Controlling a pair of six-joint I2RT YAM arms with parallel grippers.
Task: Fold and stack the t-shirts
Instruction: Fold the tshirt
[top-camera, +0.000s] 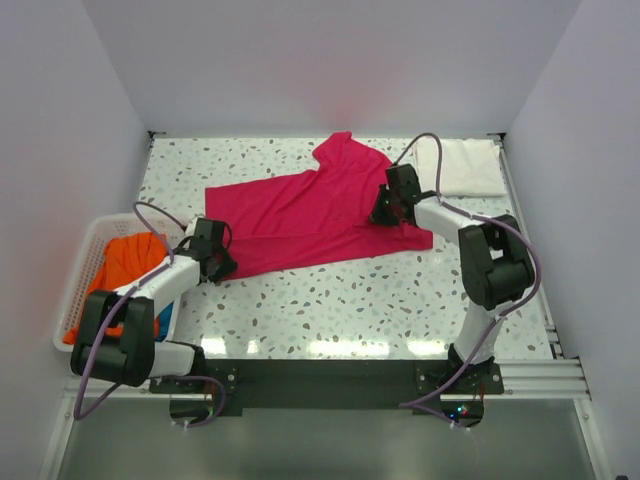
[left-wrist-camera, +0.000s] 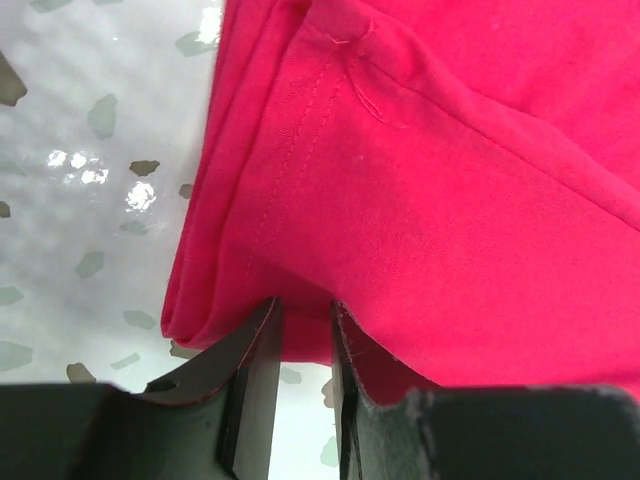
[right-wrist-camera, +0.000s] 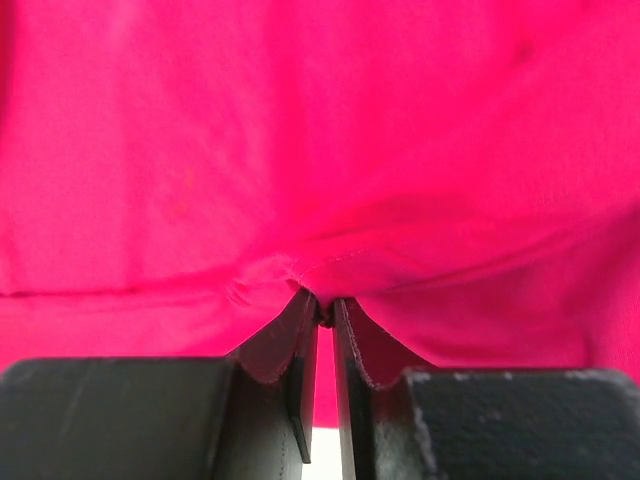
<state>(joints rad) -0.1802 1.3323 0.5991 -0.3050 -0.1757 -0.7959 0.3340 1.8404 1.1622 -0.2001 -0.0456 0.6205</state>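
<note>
Left gripper (left-wrist-camera: 305, 312), jaws nearly together, is at the near-left hem corner of the magenta-pink t-shirt (top-camera: 300, 215) spread flat on the speckled table (top-camera: 340, 300), while right gripper (right-wrist-camera: 325, 305), jaws all but closed, pinches a fold at its right edge.

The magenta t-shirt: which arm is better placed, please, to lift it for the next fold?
Probably right: the right gripper is clamped on the magenta t-shirt; the left gripper at the hem has no clear grip.

Is at the stitched hem of a bright magenta-pink cloth t-shirt (left-wrist-camera: 450, 200) with two narrowly spaced black gripper fingers (left-wrist-camera: 255, 370), with glossy white speckled tabletop (left-wrist-camera: 90, 150) at left.
</note>
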